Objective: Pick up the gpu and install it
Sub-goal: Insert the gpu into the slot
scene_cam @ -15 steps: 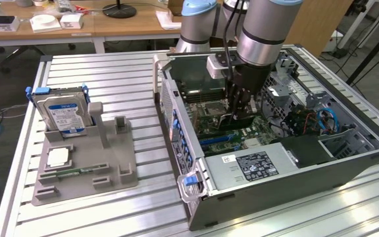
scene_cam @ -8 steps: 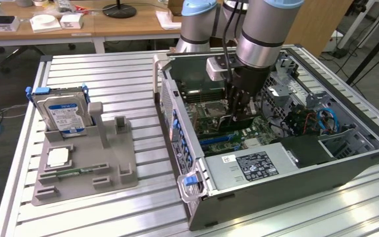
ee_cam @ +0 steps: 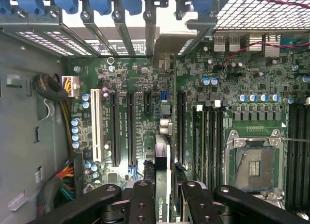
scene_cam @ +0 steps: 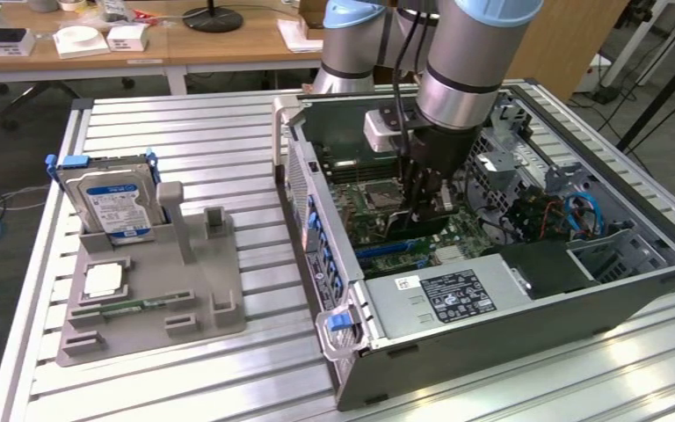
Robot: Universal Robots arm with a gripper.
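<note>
The gpu appears edge-on as a thin dark card with a green logo, standing upright over the motherboard's expansion slots. My gripper is shut on it, one black finger on each side. In the exterior view the gripper reaches down into the open computer case from above. The dark card hangs just below it, close over the board. I cannot tell whether the card's edge touches a slot.
On the exterior view's left, a grey holder carries a silver hard drive with a blue label, a green memory stick and a square chip. Inside the case are the CPU socket, cables and the power supply.
</note>
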